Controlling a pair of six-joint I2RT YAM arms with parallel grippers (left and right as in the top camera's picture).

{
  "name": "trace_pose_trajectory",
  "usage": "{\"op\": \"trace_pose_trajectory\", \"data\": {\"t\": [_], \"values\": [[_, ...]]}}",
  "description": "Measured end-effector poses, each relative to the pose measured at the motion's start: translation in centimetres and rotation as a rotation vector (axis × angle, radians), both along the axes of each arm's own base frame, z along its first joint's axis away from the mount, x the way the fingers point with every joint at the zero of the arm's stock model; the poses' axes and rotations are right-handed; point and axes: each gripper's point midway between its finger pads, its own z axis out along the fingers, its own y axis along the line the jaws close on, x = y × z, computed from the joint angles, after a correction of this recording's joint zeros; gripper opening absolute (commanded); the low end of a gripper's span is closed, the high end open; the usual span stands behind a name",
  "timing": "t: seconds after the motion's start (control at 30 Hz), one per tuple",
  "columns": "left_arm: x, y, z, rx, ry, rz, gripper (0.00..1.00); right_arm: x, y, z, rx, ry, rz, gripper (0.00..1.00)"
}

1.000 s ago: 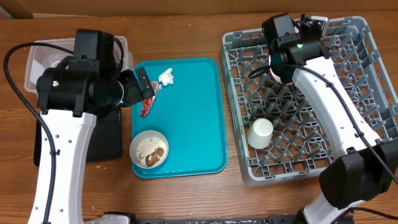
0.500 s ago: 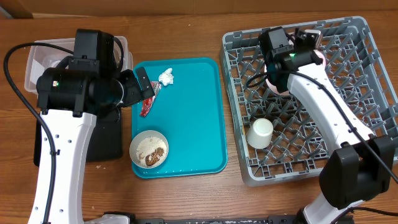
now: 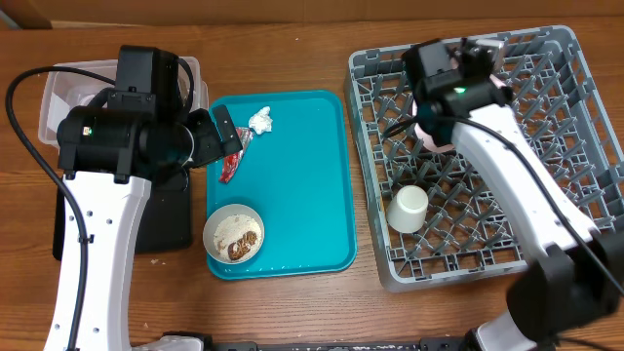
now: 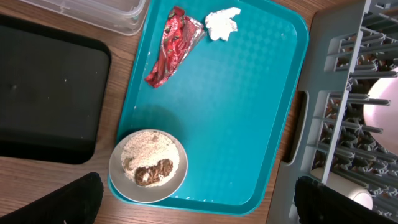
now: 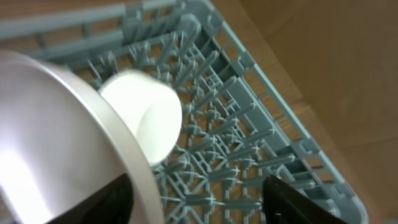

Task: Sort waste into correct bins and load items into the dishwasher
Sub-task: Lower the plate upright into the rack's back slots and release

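My right gripper (image 3: 481, 56) hangs over the far side of the grey dish rack (image 3: 565, 146). In the right wrist view it (image 5: 199, 202) is open, and a pale pink dish (image 5: 56, 118) stands on edge right by its left finger; the dish shows mostly hidden under the arm from above (image 3: 427, 132). A white cup (image 3: 409, 208) lies in the rack. On the teal tray (image 3: 302, 195) are a red wrapper (image 4: 171, 46), a white tissue (image 4: 222, 23) and a cream bowl of food scraps (image 4: 148, 167). My left gripper (image 4: 199, 208) hovers open above the tray, holding nothing.
A clear tub (image 3: 58, 93) sits at the far left with a black tray (image 3: 166, 219) in front of it, both partly under my left arm. The rack's wall (image 4: 298, 124) stands close beside the teal tray's right edge.
The right gripper's jaws have opened and let go of the pale pink dish, which now rests in the rack. The left arm has not moved.
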Motion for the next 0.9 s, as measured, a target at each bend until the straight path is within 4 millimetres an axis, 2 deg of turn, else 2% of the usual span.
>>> {"op": "trace_pose_trajectory", "data": {"t": [0.2,0.3,0.4,0.57,0.7,0.8,0.9], "values": [[0.0,0.0,0.0,0.0,0.0,0.0,1.0,-1.9,0.0,6.2,0.142,-0.176,0.036,0.77],[0.0,0.0,0.0,0.0,0.0,0.0,1.0,-2.7,0.1,7.8,0.213,-0.211,0.07,0.77],[0.0,0.0,0.0,0.0,0.0,0.0,1.0,-3.0,1.2,7.6,0.275,-0.179,0.139,0.77],[0.0,0.0,0.0,0.0,0.0,0.0,1.0,-3.3,4.6,5.6,0.409,-0.054,0.304,0.75],[0.0,0.0,0.0,0.0,0.0,0.0,1.0,-3.7,6.5,4.9,0.485,-0.002,0.393,0.75],[0.0,0.0,0.0,0.0,0.0,0.0,1.0,-4.1,7.8,5.2,0.533,0.008,0.464,0.78],[0.0,0.0,0.0,0.0,0.0,0.0,1.0,-5.1,8.4,7.5,0.565,-0.052,0.523,0.87]]}}
